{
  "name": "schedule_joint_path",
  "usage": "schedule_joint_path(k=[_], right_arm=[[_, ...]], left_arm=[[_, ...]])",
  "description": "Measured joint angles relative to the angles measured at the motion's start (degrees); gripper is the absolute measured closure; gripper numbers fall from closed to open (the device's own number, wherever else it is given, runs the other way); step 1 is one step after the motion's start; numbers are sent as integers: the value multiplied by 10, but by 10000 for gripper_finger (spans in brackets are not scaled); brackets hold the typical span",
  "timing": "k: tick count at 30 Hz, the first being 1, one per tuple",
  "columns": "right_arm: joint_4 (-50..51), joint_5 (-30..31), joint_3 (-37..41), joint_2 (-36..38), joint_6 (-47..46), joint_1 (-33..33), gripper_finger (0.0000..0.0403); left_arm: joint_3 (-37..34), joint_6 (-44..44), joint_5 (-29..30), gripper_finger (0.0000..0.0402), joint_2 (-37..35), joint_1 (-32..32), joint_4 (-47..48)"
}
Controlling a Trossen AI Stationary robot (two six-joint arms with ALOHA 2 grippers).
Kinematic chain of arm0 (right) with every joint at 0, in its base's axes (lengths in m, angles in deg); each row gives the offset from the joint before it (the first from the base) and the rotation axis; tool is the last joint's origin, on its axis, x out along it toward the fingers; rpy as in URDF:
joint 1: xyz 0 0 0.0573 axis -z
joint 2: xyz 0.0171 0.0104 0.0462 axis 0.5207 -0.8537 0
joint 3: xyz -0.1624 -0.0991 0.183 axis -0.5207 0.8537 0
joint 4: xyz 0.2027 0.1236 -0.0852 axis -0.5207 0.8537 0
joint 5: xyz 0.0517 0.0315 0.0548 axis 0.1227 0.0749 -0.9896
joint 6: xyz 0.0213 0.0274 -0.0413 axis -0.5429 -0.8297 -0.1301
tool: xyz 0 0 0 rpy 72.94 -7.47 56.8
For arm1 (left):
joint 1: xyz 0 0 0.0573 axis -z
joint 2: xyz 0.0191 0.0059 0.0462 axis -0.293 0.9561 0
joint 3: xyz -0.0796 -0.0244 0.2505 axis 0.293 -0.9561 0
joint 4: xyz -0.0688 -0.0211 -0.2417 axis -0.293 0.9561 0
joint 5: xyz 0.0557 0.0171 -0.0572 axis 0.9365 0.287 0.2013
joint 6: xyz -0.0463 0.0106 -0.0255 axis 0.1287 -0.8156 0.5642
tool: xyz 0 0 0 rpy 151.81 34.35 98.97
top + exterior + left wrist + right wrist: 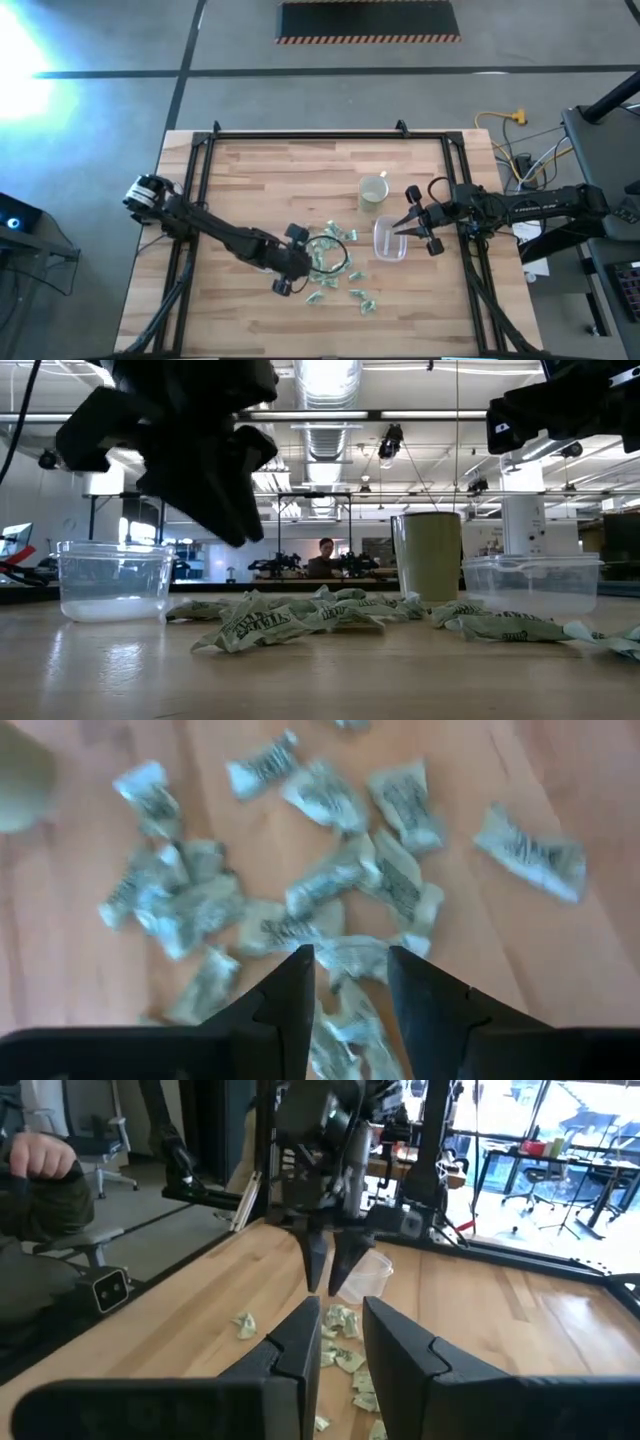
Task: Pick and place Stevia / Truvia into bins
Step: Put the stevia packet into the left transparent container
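Observation:
Several pale green and white Stevia packets point(335, 275) lie flat and scattered on the wooden table, and they also show in the low view point(300, 622). My left gripper point(350, 958) hangs open just above the pile, slanting down, clear of the packets point(300, 920). A round clear bin point(112, 580) stands beside it. A rounded-rectangular clear bin point(390, 240) stands to the right of the pile. My right gripper point(402, 228) is held level at that bin's right side, slightly open, with nothing between its fingers point(310, 1330).
A pale olive-green mug point(373, 190) stands behind the bins toward the far edge. A black frame point(300, 135) runs along the table's far edge and down both sides. There is bare wood at the near left point(220, 310). A person sits in the room beyond the table point(325, 557).

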Motion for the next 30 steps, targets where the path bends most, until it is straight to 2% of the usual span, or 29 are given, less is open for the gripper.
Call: schedule_joint_path(k=[4,8,13,30], right_arm=[[0,0,0,0,8,0,335],[0,0,0,0,-3,0,335],[0,0,0,0,-3,0,335],[0,0,0,0,-5,0,335]], left_arm=[[30,0,0,303,36,7,24],[90,26,30,304,70,5,112],[137,59,33,304,112,5,204],[132,75,7,305,134,5,213]])
